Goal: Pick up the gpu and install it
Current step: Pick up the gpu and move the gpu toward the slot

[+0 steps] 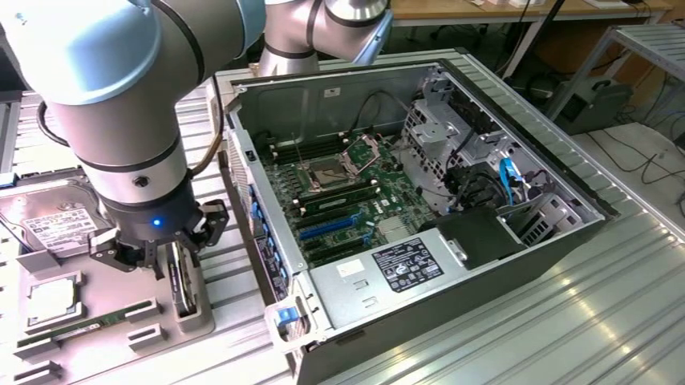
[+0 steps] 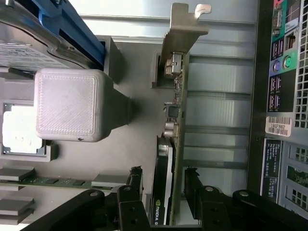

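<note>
Straddling: the fingers (image 2: 136,185) stand one on each side of the gpu (image 2: 174,113), and a sliver of grey shows between each of them and the card. They're spread, not clamped, holding nothing.
Gripper: the gripper (image 1: 176,277) sits low over the tray (image 1: 118,357), pointing straight down with the gpu's upper edge between its tips.
Gpu: it stands on edge, upright in its stand (image 1: 198,321) on the tray. The black fan side faces one finger and the green board side the other. The silver bracket (image 2: 182,33) is at the end away from the fingers.
Neighbours: the drive (image 1: 54,220), CPU (image 1: 50,301) and RAM (image 1: 86,325) share the tray, all on the exterior view's left of the gripper and clear of it.
Case: the case (image 1: 310,104) is open and lies on its side, just beside the tray on the exterior view's right. The board (image 1: 354,200) is exposed, and I see no card in the blue slots (image 1: 326,227).
Done: by my read, only the approach. The gripper is lined up on the gpu and down around it.
Left: the grasp itself is not yet made and the gpu hasn't left its stand, so the pick is unfinished. None of the install shows.
Progress: early, I'd say. The gripper is on the brink of the pick, with the whole second half untouched.
</note>
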